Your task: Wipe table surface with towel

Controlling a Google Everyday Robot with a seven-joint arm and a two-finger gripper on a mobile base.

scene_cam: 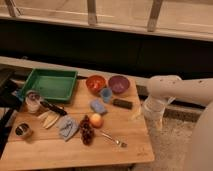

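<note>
Hanging my pincer (151, 112) just off the right edge of the table surface (50, 150), beside the far-right corner, not over the wood. Fingers spread wide, nothing btwn them.

My arm (185, 90) comes in from the right of the view as a thick white segment, roughly horizontal, w/ a rounded end at its left. From there the wrist drops down to the pincer, which points downward.

The towel (67, 127), grey-blue & wrinkled, lies on the wood in the front-left half. It's well apart from my pincer, w/ most of the tabletop btwn us.

- Just right of the towel: a bunch of dark red grapes (86, 131), w/ a round orange fruit (96, 120) just behind them.
- A fork (112, 138) lies right of the grapes, toward the front.
- Left of the towel: pale banana-like pieces (49, 120).
- A blue sponge (98, 106) sits mid-table, w/ a small blue cup (106, 94) behind it.
- An orange bowl (95, 83) & a purple bowl (119, 84) stand side by side at the back edge.
- A dark rectangular block (122, 103), right of the sponge, is the item nearest my pincer.
- A green tray (50, 84) is at the back-left corner, w/ a glass jar (33, 101) in front of it.
- A metal tin (22, 131) is by the front-left edge.
</note>
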